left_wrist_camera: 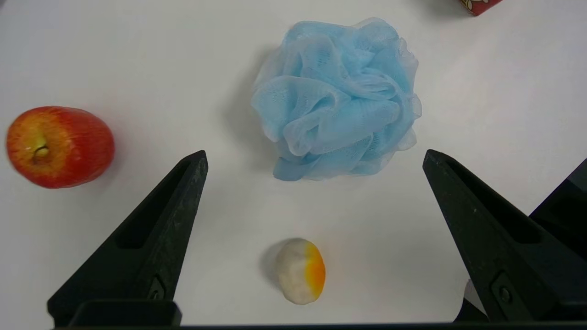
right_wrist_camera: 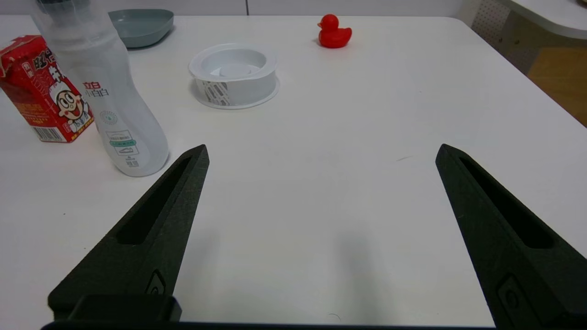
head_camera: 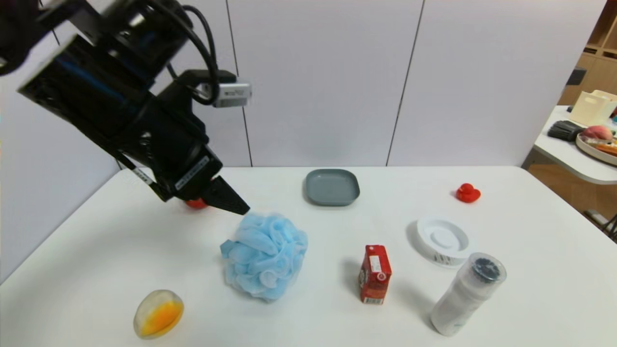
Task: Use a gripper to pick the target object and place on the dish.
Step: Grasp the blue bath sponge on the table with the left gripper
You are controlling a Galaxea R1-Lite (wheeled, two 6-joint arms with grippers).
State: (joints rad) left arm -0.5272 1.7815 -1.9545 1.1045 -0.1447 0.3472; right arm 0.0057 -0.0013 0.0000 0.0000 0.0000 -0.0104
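Note:
The target object, a fluffy light blue pouf, lies on the white table left of centre. My left gripper hangs above the table just behind and to the left of the pouf, pointing down at it. Its black fingers stand wide open with nothing between them. The grey-blue dish sits bare at the back centre. My right gripper is open over bare table at the front right, out of the head view.
A red apple lies behind the left gripper. A white and orange egg shape sits front left. A red carton, a white ringed disc, a clear bottle and a red duck stand right.

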